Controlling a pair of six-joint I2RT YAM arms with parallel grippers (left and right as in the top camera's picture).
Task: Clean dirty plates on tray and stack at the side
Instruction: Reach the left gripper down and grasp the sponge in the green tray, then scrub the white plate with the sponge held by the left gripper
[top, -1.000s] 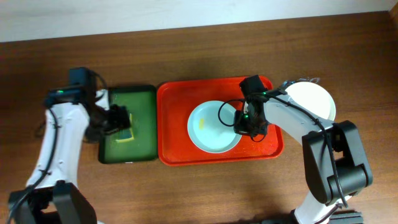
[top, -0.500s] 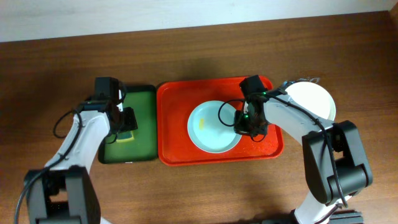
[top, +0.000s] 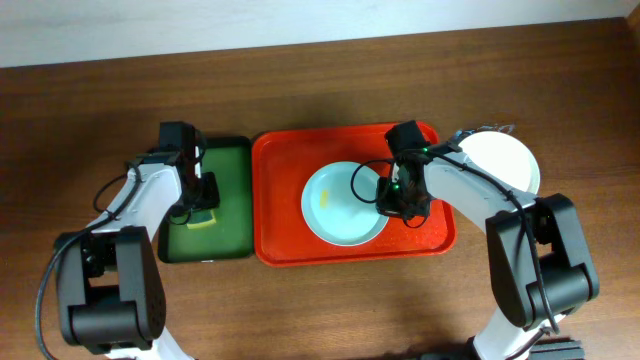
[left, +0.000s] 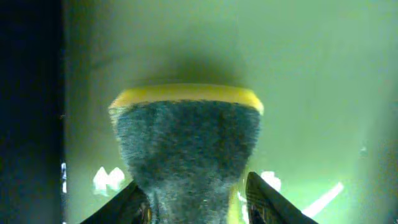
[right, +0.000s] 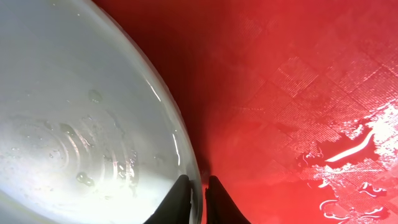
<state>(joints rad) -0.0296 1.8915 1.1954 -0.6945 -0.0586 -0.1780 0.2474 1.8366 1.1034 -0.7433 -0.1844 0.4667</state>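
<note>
A pale-mint dirty plate (top: 340, 205) with a small yellow smear lies on the red tray (top: 280, 200). My right gripper (top: 393, 205) is shut on its right rim; in the right wrist view the fingers (right: 198, 196) pinch the plate's edge (right: 93, 112) over the tray (right: 298, 93). A white plate (top: 505, 160) sits on the table right of the tray. My left gripper (top: 200, 205) is over the green tray, part open around a sponge (left: 186, 143) with a grey scrub face and yellow backing.
The smaller dark green tray (top: 232, 200) stands left of the red tray and fills the left wrist view (left: 311, 74). Water droplets lie on the red tray floor (right: 348, 149). Brown wooden table (top: 320, 310) all round.
My left arm has swung in toward the green tray, its gripper now down on the sponge. The right gripper and the plate have not moved.
</note>
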